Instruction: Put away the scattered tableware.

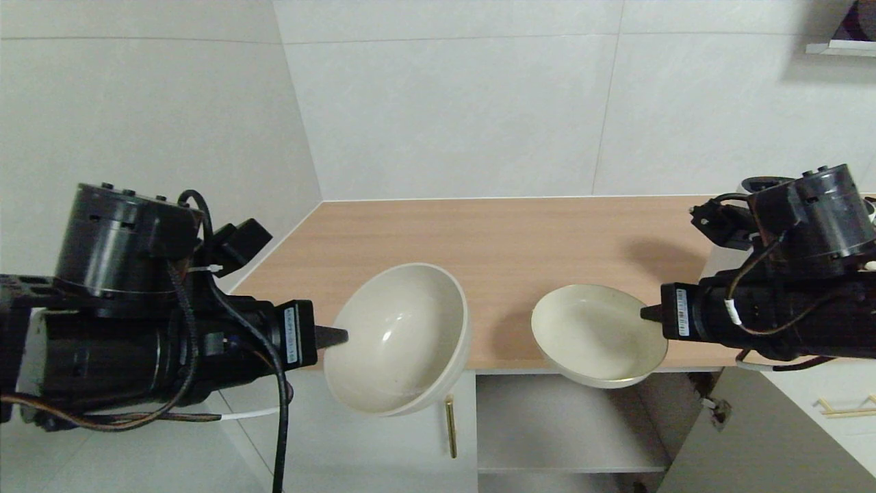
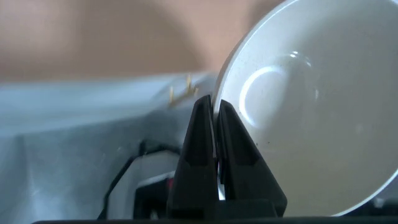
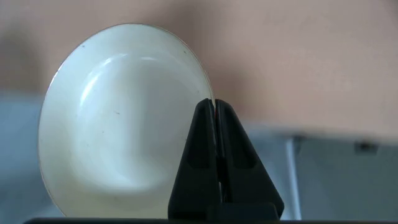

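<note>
Under tiled walls (corner), wooden counter.

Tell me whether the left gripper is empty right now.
No, the left gripper is shut on the rim of the large white bowl, holding it tilted in the air.

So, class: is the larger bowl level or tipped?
Tipped: the larger bowl hangs by its rim from the left hand, its opening slanted.
</note>
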You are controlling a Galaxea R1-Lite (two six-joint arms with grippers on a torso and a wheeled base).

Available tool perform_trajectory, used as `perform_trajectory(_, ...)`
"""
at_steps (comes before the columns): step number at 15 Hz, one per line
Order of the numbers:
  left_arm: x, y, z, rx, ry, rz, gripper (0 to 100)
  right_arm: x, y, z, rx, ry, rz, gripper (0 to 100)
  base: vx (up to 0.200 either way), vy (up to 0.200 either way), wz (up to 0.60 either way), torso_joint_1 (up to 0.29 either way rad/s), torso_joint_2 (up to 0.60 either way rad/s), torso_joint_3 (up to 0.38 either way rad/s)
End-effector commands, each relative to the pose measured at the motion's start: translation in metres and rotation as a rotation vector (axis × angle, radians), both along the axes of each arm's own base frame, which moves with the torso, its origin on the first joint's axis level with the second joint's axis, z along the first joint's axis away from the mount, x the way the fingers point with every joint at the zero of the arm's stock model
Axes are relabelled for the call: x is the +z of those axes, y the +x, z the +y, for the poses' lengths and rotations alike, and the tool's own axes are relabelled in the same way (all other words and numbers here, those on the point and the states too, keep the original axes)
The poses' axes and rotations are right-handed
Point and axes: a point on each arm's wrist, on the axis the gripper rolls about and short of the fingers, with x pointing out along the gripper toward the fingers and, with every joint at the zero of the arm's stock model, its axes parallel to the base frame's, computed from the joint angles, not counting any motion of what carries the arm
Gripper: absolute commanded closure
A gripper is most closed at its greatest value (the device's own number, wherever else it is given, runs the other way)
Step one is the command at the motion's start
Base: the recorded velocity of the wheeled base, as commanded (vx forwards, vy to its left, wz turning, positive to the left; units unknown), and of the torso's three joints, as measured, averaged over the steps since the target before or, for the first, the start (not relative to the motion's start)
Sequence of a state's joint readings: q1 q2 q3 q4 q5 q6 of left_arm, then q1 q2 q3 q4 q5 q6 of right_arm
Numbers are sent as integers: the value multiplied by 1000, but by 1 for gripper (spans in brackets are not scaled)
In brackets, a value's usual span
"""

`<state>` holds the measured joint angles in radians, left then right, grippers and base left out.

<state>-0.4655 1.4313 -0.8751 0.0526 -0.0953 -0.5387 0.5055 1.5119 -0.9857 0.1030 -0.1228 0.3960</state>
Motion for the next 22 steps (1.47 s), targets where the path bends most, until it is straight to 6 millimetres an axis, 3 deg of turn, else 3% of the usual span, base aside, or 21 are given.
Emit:
perform_trajectory(1,6,-9,5,1,-13,-27,100,14,-15,-9,1,30,-47,100,0,0,0,0,0,0)
perform_trajectory(7,-4,0,0,0,6,9,100,18,-18,-18,-20,37,-65,100,0,0,0,0,0,0)
perform_trajectory(12,-5,2,-1,3,11,15,100,11,-19,-18,-5,9,-53,100,-200,0,0,7,5,0)
perform_trajectory(22,-7,2,-2,1,13,19,100,-1,-10,-14,-6,-15,-8,100,0,0,0,0,0,0)
